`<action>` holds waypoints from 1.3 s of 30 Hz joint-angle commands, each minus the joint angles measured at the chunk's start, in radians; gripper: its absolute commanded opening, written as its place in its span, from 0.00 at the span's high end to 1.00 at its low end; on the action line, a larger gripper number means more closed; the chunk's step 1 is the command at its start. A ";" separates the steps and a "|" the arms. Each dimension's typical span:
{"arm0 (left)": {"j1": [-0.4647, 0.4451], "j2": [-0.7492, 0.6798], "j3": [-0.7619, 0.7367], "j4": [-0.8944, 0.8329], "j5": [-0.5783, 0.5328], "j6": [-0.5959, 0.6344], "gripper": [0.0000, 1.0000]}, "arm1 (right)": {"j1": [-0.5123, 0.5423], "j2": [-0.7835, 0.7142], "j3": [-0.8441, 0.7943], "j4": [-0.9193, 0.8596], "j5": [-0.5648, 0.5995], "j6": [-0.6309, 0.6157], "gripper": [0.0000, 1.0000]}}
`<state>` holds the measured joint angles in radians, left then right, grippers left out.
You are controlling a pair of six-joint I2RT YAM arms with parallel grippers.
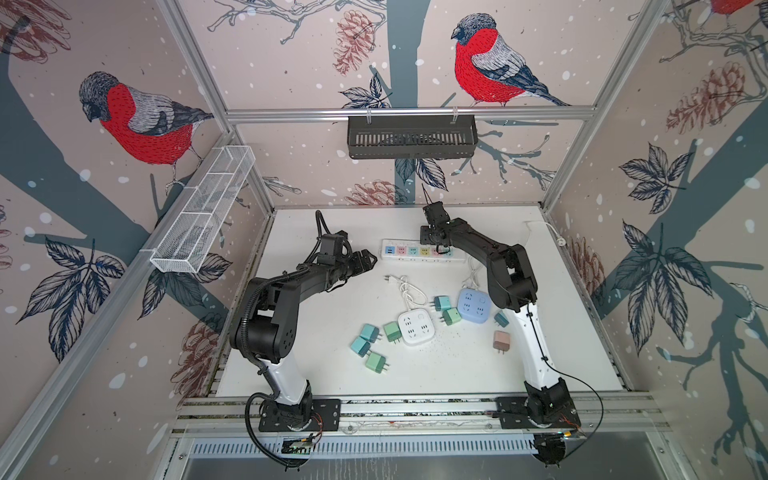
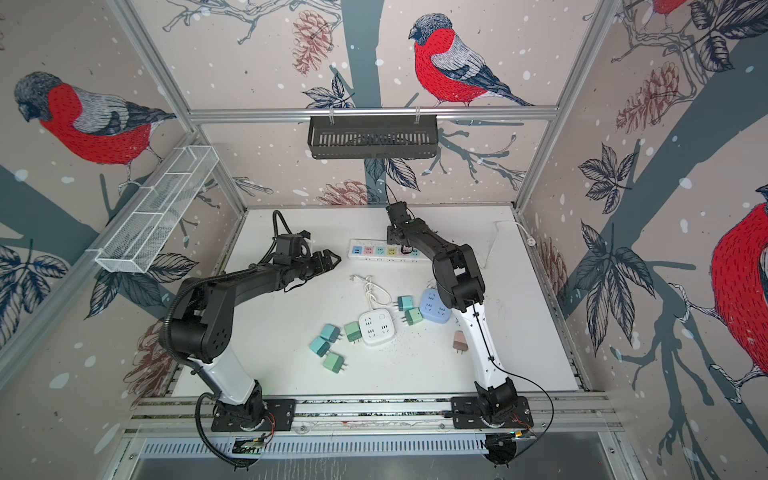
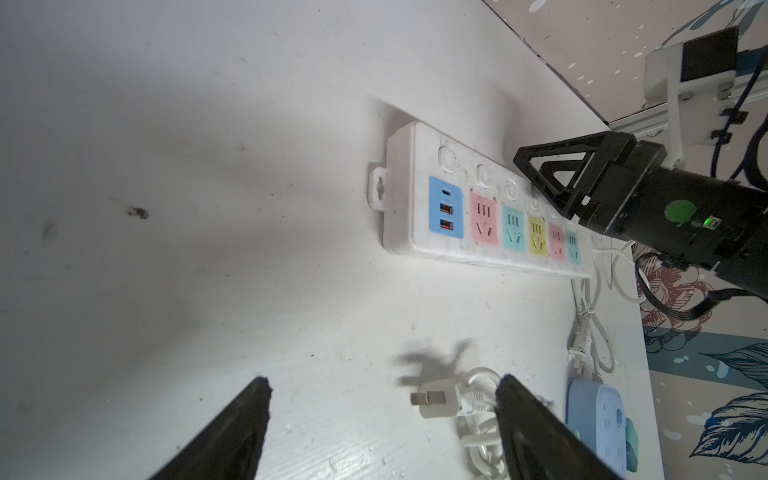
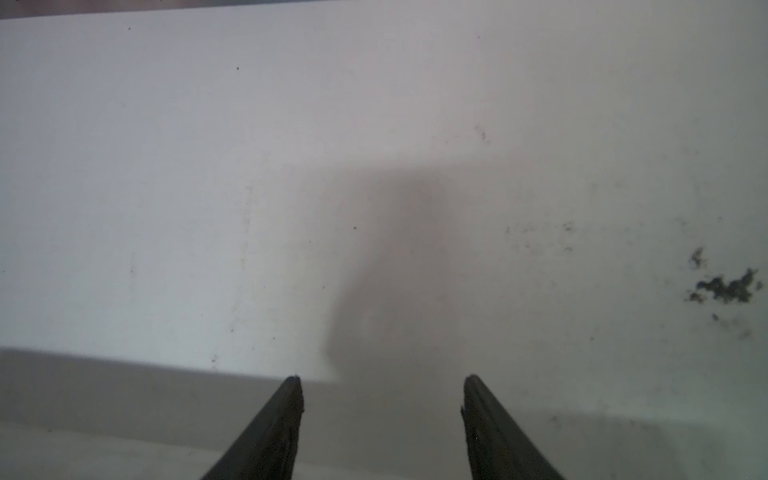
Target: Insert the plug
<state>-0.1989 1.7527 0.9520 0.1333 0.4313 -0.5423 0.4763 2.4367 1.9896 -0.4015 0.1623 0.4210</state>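
A white power strip (image 1: 409, 251) (image 2: 374, 251) (image 3: 478, 224) with coloured sockets lies across the back of the table. All the sockets I can see are free. The white plug (image 1: 388, 279) (image 2: 354, 278) (image 3: 432, 401) lies flat on its coiled cord in front of the strip. My left gripper (image 1: 368, 259) (image 2: 332, 262) (image 3: 383, 386) is open above the table; in the left wrist view the plug shows between its fingers, near one of them. My right gripper (image 1: 430, 241) (image 2: 397, 239) (image 4: 382, 380) is open and empty at the strip's far side.
The cord runs to a white cube socket (image 1: 413, 327). A blue cube socket (image 1: 473, 309) sits under the right arm. Several green and teal adapters (image 1: 370, 332) and a pink one (image 1: 500, 340) lie scattered near the front. A black basket (image 1: 411, 137) hangs on the back wall.
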 commanded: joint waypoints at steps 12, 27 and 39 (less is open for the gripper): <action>-0.003 -0.083 -0.043 -0.013 -0.078 -0.013 0.16 | 0.099 -0.300 -0.573 0.264 0.035 0.022 0.39; -0.009 -0.417 -0.234 0.134 -0.202 -0.012 0.15 | 0.175 -0.597 -0.701 0.246 0.157 0.105 0.37; -0.042 -0.804 -0.500 0.393 -0.295 0.012 0.06 | 0.220 -1.501 -1.316 0.207 0.347 0.362 0.27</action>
<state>-0.2382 0.9730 0.4759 0.3939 0.1528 -0.5415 0.7074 1.0931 0.7933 -0.1596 0.4721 0.6842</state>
